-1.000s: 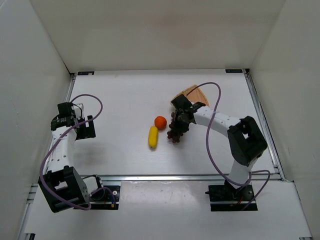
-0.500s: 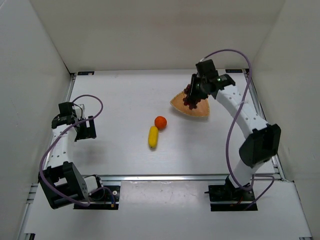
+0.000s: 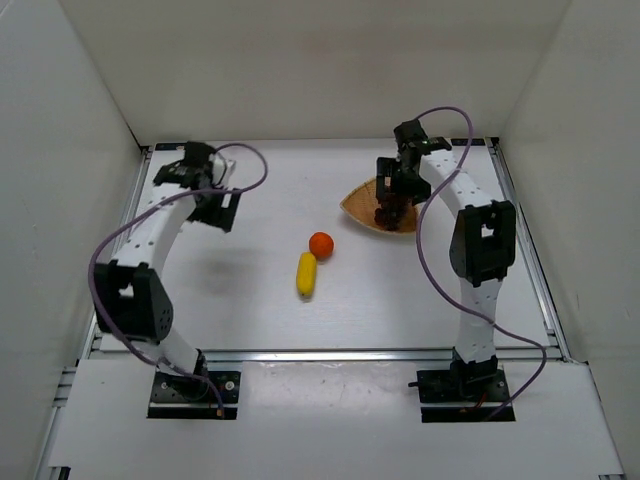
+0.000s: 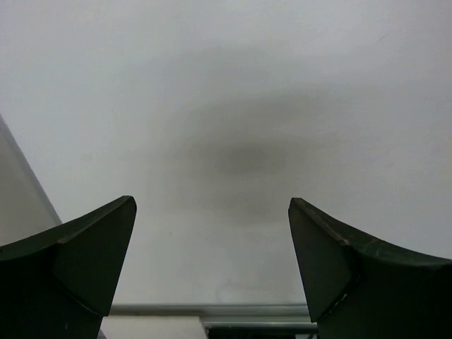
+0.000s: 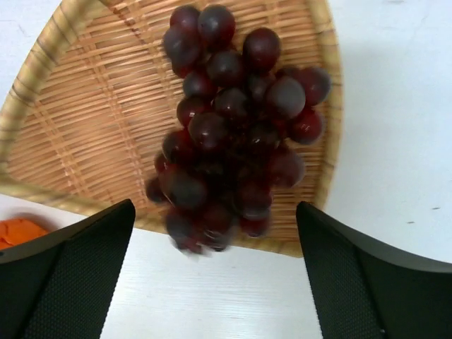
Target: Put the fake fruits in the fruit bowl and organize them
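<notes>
Listing the fruits and where each lies.

Item one: dark purple plastic grape bunch [image 5: 233, 134], lying inside the shallow tan woven wicker basket [image 5: 78, 134] at the far right of the white tabletop [image 3: 250, 300]. Its lowest grapes reach the basket's rim and look blurred.

Right tool [image 5: 215, 210]: directly above the bunch, fingers spread wide, gripping nothing.

Left tool [image 4: 212, 205]: far left, equally wide apart, empty, bare tabletop beneath.

Item two: small round orange plastic fruit [image 3: 320, 244], mid-tabletop, outside the basket.

Item three: stubby yellow banana-shaped piece [image 3: 306, 273], just beside the orange on its near side, also outside the basket.

Handling, as judged: items two and three look light, stiff and smooth. The orange may roll or slip from the fingers, so take it across its widest middle. Pinch the banana across its short width at mid-length.
</notes>
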